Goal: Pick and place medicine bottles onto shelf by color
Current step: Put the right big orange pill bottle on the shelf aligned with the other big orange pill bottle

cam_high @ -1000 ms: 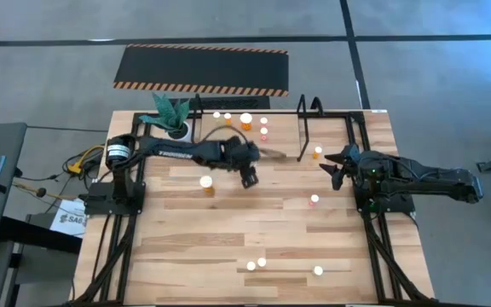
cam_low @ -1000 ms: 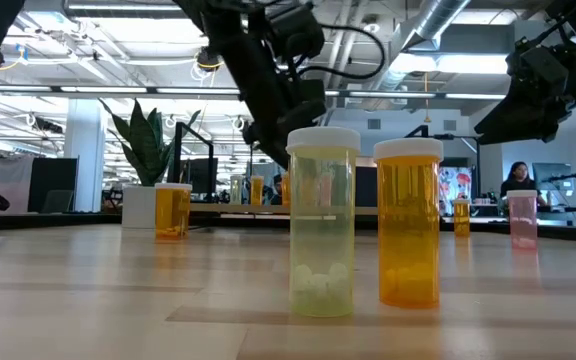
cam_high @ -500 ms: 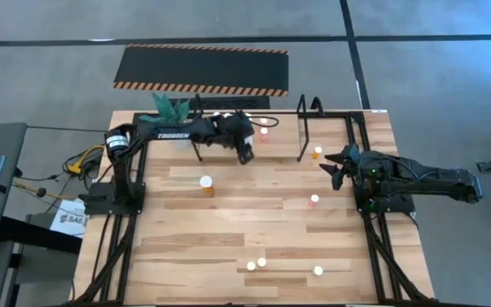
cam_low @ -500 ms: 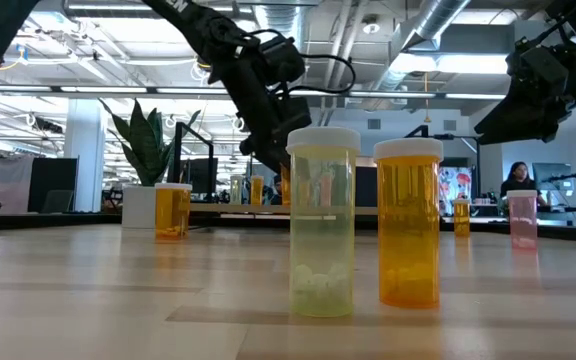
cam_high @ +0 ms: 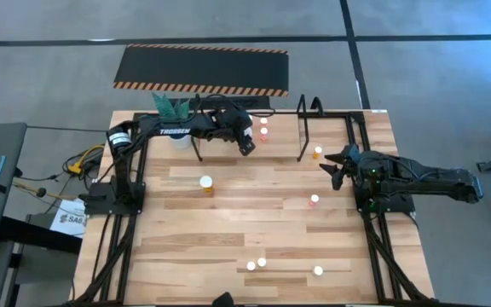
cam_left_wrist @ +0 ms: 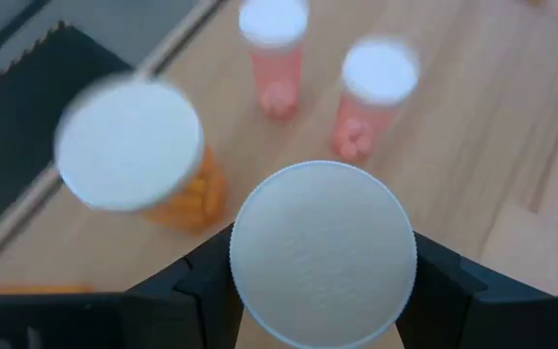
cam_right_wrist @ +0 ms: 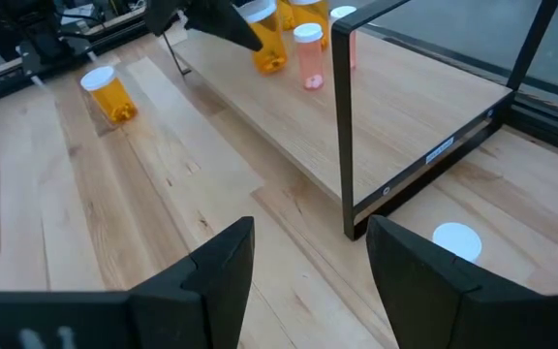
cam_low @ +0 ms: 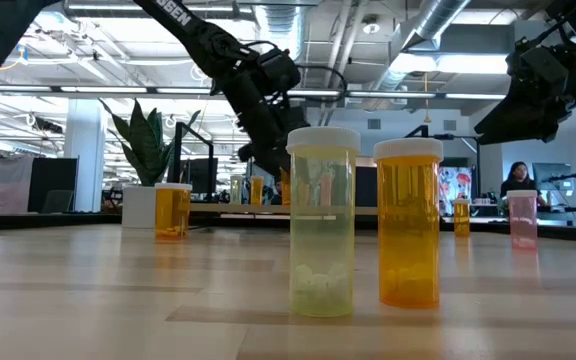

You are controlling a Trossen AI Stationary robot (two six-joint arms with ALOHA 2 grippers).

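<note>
My left gripper (cam_high: pixel 245 143) is over the wooden shelf (cam_high: pixel 284 143) at the table's far side. It is shut on a medicine bottle whose white cap (cam_left_wrist: pixel 323 254) hides the body. On the shelf board under it stand an orange bottle (cam_left_wrist: pixel 153 160) and two pink bottles (cam_left_wrist: pixel 272 44) (cam_left_wrist: pixel 374 97). My right gripper (cam_high: pixel 335 167) waits open and empty by the shelf's right end. It also shows in its own wrist view (cam_right_wrist: pixel 308 271). My left gripper pinches the bottle between its two fingers (cam_left_wrist: pixel 206 286), one on each side just under the cap's rim (cam_left_wrist: pixel 245 291). The fingers come from above and point down. The bottle stands upright in the hold. The cap hides its base.
Loose bottles stand on the table: one orange at centre left (cam_high: pixel 206 182), two near my right gripper (cam_high: pixel 317 153) (cam_high: pixel 314 200), three by the near edge (cam_high: pixel 262 262). A potted plant (cam_high: pixel 171 115) stands at the shelf's left end. Black hoop uprights (cam_high: pixel 305 128) frame the shelf.
My left gripper has carried the bottle from over the middle of the table toward the far edge. It now hangs over the shelf beside the pink bottles. It has stayed shut on the bottle.
</note>
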